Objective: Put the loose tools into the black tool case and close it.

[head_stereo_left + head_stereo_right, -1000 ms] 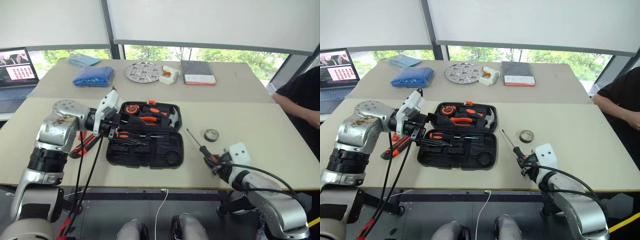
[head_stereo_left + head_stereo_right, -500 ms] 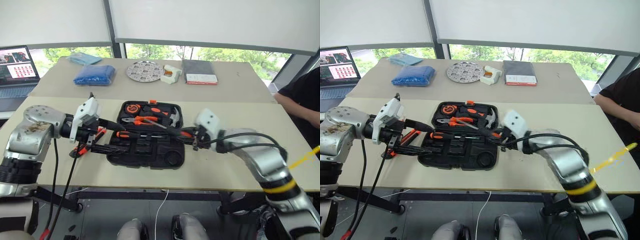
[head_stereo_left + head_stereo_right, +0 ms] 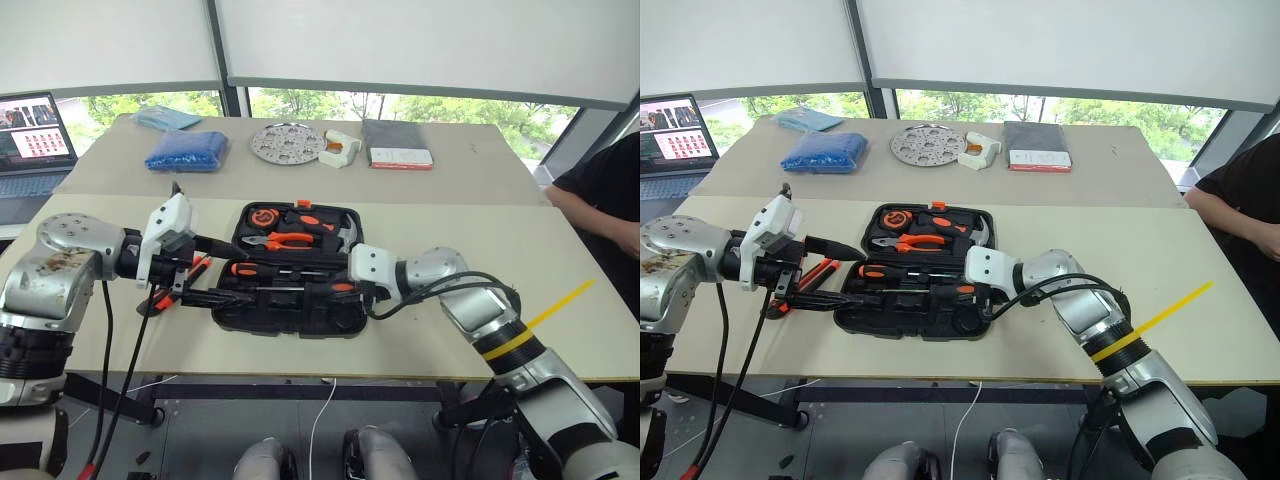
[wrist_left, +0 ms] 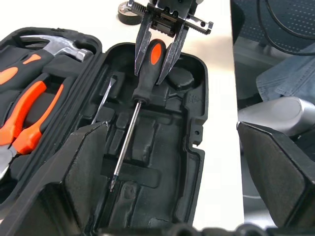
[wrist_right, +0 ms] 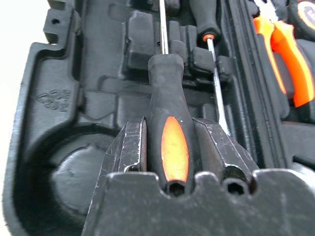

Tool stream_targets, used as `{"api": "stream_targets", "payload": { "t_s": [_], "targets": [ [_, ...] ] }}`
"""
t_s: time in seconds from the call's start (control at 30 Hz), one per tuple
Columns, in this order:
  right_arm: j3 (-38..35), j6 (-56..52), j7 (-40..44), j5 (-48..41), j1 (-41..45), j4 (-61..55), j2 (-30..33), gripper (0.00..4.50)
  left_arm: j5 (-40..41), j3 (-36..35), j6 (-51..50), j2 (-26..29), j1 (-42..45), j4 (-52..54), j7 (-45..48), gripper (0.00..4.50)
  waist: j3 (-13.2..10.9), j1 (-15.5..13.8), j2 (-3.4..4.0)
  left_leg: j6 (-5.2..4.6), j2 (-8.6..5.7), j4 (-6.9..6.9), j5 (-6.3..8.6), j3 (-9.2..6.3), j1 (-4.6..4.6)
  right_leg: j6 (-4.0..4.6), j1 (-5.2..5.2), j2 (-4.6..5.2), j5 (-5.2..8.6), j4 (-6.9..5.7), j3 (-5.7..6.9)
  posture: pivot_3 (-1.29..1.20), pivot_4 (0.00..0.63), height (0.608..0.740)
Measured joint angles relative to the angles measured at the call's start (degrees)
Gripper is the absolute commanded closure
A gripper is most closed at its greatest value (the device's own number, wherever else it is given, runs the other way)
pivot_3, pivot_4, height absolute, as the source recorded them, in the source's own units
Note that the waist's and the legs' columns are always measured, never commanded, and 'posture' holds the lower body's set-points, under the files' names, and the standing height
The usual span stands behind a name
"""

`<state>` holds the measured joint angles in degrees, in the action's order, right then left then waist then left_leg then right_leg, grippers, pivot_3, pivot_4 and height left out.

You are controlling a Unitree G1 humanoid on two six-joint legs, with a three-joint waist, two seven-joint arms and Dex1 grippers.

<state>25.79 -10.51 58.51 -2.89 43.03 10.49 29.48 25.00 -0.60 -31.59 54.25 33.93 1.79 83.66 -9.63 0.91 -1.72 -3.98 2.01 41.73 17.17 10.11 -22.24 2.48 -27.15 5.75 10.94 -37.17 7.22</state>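
Long screwdriver (image 4: pixel 147 69), orange-and-black handle, clamped in right tool (image 4: pixel 160 56), shaft lying over moulded slots in near half of open black tool case (image 3: pixel 340 322). Second screwdriver (image 3: pixel 275 269) already seated beside it. Case sits mid-desk (image 3: pixel 440 330). Left tool (image 3: pixel 215 270) spread wide, empty, at case's left edge.

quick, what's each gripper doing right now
Left gripper: open, holding nothing, beside the black tool case.
Right gripper: shut on a screwdriver, over the case.
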Motion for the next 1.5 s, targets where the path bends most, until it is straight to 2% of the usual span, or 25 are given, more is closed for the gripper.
{"api": "stream_targets", "payload": {
  "t_s": [0.3,0.37,0.4,0.57,0.63,0.73,1.0,1.07,1.27,1.5],
  "targets": [
    [-1.77,0.26,0.74,1.17,1.09,3.18,-0.78,3.44,0.09,0.02,0.18,-0.07,0.00,-0.07,-1.15,0.00,0.00,-0.01,0.01,0.00,0.00,0.00,0.00,0.00,-0.02,0.01,0.00,0.00,0.00,0.01,0.01,0.00,0.150,0.718],
    [-2.00,0.33,0.97,1.66,1.09,3.69,-0.77,2.43,0.09,0.02,0.29,-0.20,0.01,-0.11,-1.32,0.00,-0.01,0.01,0.01,0.00,0.00,0.00,0.00,0.00,-0.01,0.01,0.00,0.00,0.00,0.01,0.01,0.00,0.150,0.718],
    [-2.31,0.42,1.03,1.68,1.09,3.98,-0.76,2.22,0.09,0.05,0.35,-0.27,0.01,-0.18,-1.42,0.00,0.00,0.03,0.01,0.00,0.00,0.00,0.00,0.00,-0.01,0.01,0.00,0.00,0.00,0.01,0.01,0.00,0.150,0.718],
    [-4.06,0.23,1.42,1.59,1.10,3.92,-1.15,0.51,0.06,0.29,0.48,-0.61,0.32,-0.38,-1.56,0.00,-0.01,0.03,0.01,0.00,0.00,0.00,0.00,0.00,-0.01,0.02,0.00,-0.01,0.00,0.01,0.01,0.00,0.150,0.718],
    [-4.47,-1.05,1.39,1.31,1.10,2.94,-2.50,0.51,-0.04,0.51,0.52,-0.68,0.93,-0.54,-1.55,0.00,-0.01,0.04,0.01,0.01,0.01,0.00,0.00,0.00,-0.01,0.02,0.00,-0.02,0.00,0.01,0.01,0.00,0.150,0.718],
    [-5.17,-3.49,1.10,-0.23,1.66,1.96,-4.56,1.20,-0.04,0.56,0.74,-0.79,1.73,-0.65,-1.56,0.00,-0.01,0.19,0.01,0.01,0.02,-0.01,0.00,0.00,0.00,0.03,0.00,-0.04,-0.01,0.00,0.00,0.00,0.150,0.718],
    [-5.98,-4.63,-0.09,-0.12,2.09,2.34,-7.58,4.02,-0.15,0.82,1.31,-1.18,1.74,-1.64,-1.61,0.00,-0.01,0.13,0.02,0.02,0.02,-0.01,0.00,0.00,-0.02,0.04,-0.01,-0.04,-0.01,0.00,0.02,0.00,0.150,0.718],
    [-5.84,-4.62,-0.24,0.33,2.10,2.96,-7.95,4.49,-0.18,0.83,1.38,-1.21,1.74,-1.74,-1.65,0.00,-0.01,0.14,0.02,0.02,0.01,-0.01,0.00,0.00,-0.02,0.04,-0.01,-0.04,-0.01,0.00,0.02,0.00,0.150,0.718],
    [-1.62,-0.73,0.08,5.55,3.13,6.60,-7.90,4.49,-0.25,0.84,1.64,-1.72,1.73,-2.23,-2.02,0.00,0.00,0.24,0.04,0.02,0.01,-0.01,0.00,0.01,0.04,0.03,0.01,-0.06,0.00,-0.01,0.00,0.00,0.150,0.718],
    [-1.50,1.14,-1.36,7.23,3.79,9.11,-9.22,4.49,-0.32,0.95,1.74,-1.90,1.63,-2.39,-2.21,0.00,0.02,0.38,0.04,0.17,0.03,-0.01,-0.08,0.01,0.30,0.04,0.16,0.27,0.00,-0.22,-0.07,0.00,0.150,0.718]
  ]
}}
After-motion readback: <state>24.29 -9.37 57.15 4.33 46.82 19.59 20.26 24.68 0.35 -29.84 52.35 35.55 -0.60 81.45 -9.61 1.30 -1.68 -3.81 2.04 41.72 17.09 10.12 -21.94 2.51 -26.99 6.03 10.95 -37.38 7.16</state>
